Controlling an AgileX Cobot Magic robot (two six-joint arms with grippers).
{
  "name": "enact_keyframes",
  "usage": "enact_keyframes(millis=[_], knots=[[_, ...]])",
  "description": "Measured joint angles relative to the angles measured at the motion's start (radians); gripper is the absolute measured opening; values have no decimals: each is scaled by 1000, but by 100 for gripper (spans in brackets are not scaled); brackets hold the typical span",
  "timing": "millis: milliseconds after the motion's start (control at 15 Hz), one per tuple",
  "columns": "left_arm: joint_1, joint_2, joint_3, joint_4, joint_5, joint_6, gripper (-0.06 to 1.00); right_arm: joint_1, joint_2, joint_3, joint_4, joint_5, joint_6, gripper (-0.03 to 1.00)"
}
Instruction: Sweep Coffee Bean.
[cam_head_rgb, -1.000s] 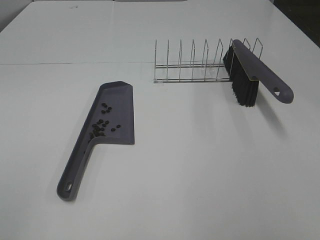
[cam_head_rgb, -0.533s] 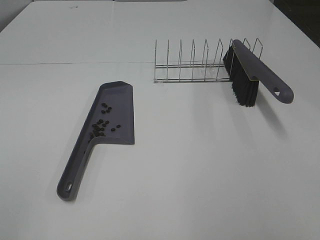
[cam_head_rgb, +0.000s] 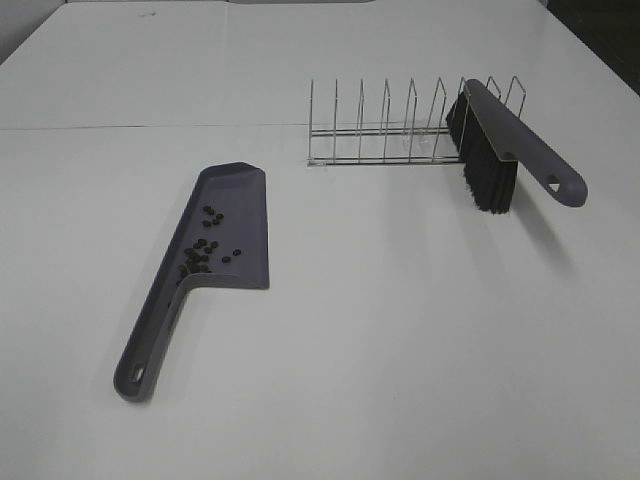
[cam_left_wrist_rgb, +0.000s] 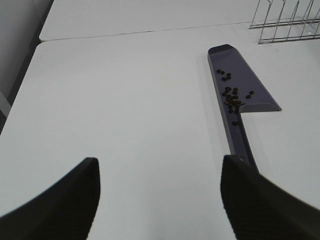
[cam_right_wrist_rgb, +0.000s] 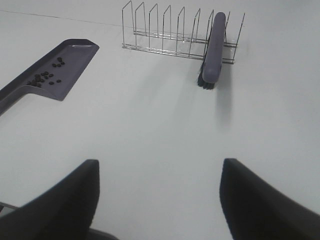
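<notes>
The coffee beans lie in a loose cluster inside the grey dustpan, which rests flat on the white table left of centre. They also show in the left wrist view and the right wrist view. The grey brush with black bristles leans in the wire rack at the back right. My left gripper is open, empty, well short of the dustpan handle. My right gripper is open, empty, over bare table in front of the rack. Neither gripper shows in the exterior high view.
The white table has a seam running across its back part. The wire rack has several empty slots left of the brush. The table's left edge shows in the left wrist view.
</notes>
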Motion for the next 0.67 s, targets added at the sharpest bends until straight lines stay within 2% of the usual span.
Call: enact_keyframes(millis=[667], knots=[[0, 0, 0, 0, 0, 1, 63, 0, 0, 0, 0, 0, 0, 57]])
